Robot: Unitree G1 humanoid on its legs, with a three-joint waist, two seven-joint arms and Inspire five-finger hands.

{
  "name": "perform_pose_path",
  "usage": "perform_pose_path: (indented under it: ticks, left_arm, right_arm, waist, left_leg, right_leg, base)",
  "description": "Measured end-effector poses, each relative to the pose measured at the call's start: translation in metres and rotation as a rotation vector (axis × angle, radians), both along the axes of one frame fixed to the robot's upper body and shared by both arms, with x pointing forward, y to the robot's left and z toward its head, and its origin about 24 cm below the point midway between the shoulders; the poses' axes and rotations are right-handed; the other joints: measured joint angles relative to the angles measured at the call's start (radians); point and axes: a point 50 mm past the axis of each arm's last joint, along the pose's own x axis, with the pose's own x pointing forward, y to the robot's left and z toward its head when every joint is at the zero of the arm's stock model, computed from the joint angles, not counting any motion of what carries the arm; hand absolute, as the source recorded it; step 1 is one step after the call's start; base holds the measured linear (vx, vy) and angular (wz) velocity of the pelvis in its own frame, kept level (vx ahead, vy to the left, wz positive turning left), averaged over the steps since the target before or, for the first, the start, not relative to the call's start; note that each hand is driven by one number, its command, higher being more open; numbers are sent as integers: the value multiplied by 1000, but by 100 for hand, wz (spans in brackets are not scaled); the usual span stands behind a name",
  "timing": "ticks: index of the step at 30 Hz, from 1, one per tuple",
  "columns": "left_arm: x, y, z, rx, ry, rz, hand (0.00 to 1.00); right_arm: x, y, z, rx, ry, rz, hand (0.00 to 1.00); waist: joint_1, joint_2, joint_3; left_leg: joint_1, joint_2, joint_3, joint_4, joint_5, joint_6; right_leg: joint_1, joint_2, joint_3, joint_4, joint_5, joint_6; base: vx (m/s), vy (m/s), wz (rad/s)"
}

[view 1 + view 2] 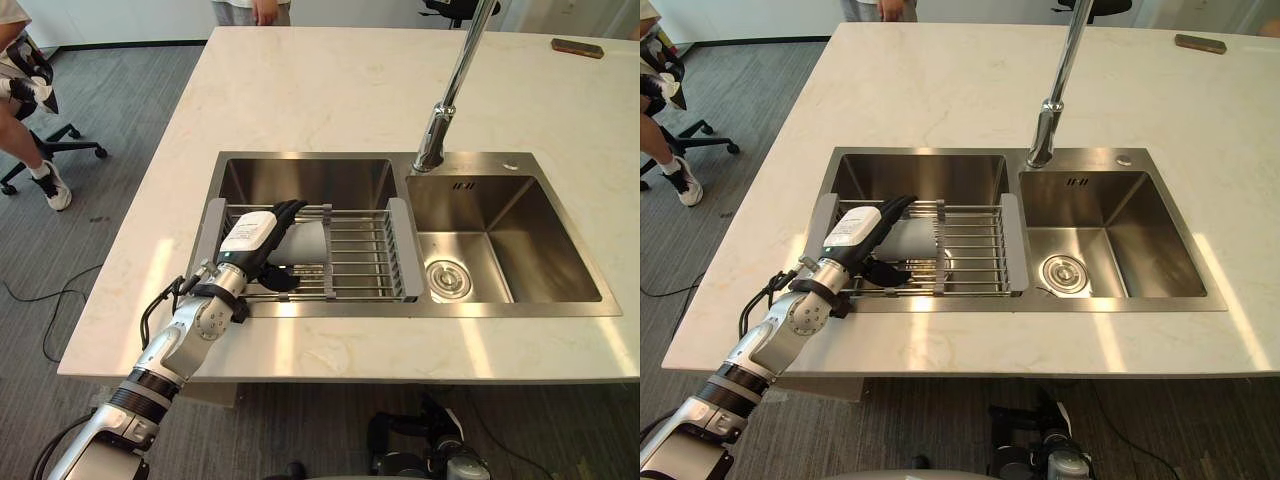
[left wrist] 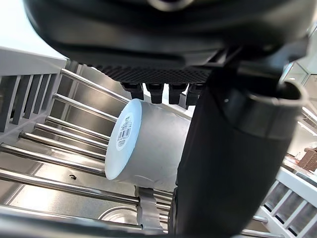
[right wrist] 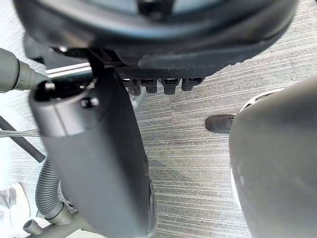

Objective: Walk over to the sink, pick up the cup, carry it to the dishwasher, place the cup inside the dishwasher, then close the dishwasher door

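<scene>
Left hand [image 1: 255, 238]: fingers near straight over cup [image 1: 308, 243], thumb on its near side, not clamped. Cup on its side on wire rack [image 1: 365, 262] across sink [image 1: 520, 165] left basin. 1 sticker [image 2: 125, 133] on base, print unreadable. Right hand [image 3: 99, 163] loose, empty.

Cup [image 2: 148, 144] pale grey, perhaps white; rack [image 1: 355, 250] and sink [image 1: 520, 250] steel-silver; counter [image 1: 320, 90] cream, faintly veined.

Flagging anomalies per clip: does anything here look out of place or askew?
Only the cup: it lies on its side on the drying rack across the left basin of the sink, under the left hand. No spill or damage shows.
</scene>
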Motion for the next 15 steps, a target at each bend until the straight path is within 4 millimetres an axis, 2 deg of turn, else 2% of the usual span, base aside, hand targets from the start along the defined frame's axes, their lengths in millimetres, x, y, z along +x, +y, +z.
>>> perform_pose_path:
  ticks: [1, 2, 7, 15]
  left_arm:
    - [0, 0, 0, 2, 1, 0, 100]
    - [0, 1, 0, 3, 2, 1, 0]
    - [6, 3, 2, 23, 12, 7, 0]
    - [9, 4, 8, 21, 5, 6, 0]
  right_arm:
    - [1, 0, 0, 0, -2, 0, 100]
    - [1, 0, 0, 0, -2, 0, 100]
    - [2, -2, 1, -2, -6, -7, 100]
    - [3, -2, 1, -3, -10, -6, 100]
  waist:
    - [-4, 1, 1]
    - [-5, 2, 1]
    - [-9, 11, 9]
    - [-10, 11, 13]
  left_leg:
    - [-1, 0, 0, 0, 0, 0]
    - [-2, 0, 1, 0, 0, 0]
    - [-4, 0, 4, -1, 0, 0]
    - [-5, 1, 9, -3, -1, -2]
  right_leg:
    - [-2, 0, 0, 0, 0, 0]
    - [-2, 0, 1, 0, 0, 0]
    - [-7, 0, 3, 0, 0, 1]
    - [-10, 1, 8, 0, 1, 1]
  base:
    - [0, 0, 0]
    - [0, 0, 0]
    - [0, 0, 0]
    - [1, 0, 0]
